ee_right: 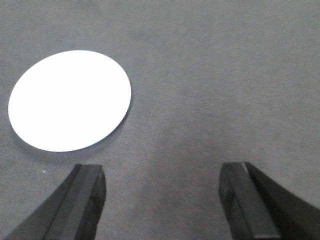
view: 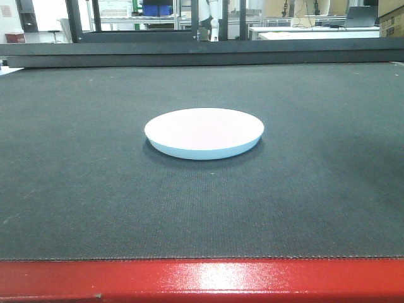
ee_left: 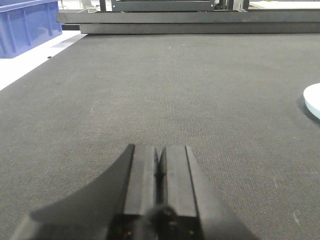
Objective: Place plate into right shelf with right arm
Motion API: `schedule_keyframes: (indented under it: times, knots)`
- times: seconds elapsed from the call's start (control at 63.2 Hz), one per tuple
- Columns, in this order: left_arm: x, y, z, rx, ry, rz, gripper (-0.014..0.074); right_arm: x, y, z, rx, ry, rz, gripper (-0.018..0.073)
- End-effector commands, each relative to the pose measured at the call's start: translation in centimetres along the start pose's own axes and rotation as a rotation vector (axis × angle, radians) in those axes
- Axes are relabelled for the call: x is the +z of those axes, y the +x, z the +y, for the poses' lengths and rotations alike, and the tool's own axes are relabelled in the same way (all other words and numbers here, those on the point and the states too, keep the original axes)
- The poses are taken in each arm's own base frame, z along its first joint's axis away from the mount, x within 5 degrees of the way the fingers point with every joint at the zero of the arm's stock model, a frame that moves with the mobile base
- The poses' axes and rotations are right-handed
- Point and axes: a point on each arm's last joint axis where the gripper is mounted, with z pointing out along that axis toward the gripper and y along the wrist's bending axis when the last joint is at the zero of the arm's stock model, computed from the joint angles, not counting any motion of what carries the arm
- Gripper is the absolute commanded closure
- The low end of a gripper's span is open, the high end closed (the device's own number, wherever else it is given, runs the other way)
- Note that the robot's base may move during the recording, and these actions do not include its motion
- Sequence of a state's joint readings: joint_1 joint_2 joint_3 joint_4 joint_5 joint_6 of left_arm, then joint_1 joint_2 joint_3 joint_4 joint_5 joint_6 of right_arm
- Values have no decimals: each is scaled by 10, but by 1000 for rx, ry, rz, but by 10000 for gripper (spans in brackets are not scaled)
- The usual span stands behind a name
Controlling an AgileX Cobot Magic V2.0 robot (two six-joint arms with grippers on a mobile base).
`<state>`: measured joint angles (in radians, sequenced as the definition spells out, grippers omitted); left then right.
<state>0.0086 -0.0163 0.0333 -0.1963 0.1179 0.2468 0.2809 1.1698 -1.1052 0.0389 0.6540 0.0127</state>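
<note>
A white round plate (view: 204, 132) lies flat on the dark mat in the middle of the table. It shows in the right wrist view (ee_right: 70, 99) at the upper left, and its edge shows at the right border of the left wrist view (ee_left: 313, 100). My right gripper (ee_right: 162, 172) is open and empty, above the mat, with the plate ahead and to its left. My left gripper (ee_left: 160, 150) is shut and empty, low over the mat, left of the plate. No shelf is in view on the table.
The dark mat (view: 76, 158) covers the table, with a red front edge (view: 202, 281). A black bar (view: 189, 53) runs along the far side. A blue bin (ee_left: 25, 25) stands beyond the mat's left edge.
</note>
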Motion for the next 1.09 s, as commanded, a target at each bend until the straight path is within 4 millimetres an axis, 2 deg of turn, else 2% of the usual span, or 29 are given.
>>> schedule_keyframes:
  times: [0.0,0.237,0.412,0.491,0.696,0.966,1.076]
  knots:
    - [-1,-5,2,-6,-19,-86,643,17,-33,8,-17,15,-25,-10]
    - [-1,-5,2,-6,-19,-86,643,89,-65,35,25,40,110,-10]
    - [-1,-5,2,-6,-19,-86,643,134,-72,54,36,25,153,-10]
    - [-1,-5,2,-6,-19,-86,643,156,-68,61,8,31,184,-10]
    - [-1,-5,2,-6,-19,-86,643,189,-54,63,-48,79,263,-10]
    - [-1,-5,2,-6,-19,-86,643,220,-37,59,-54,94,318,-8]
    - [-1,-5,2,-6,-19,-86,643,229,-31,59,-56,95,329,55]
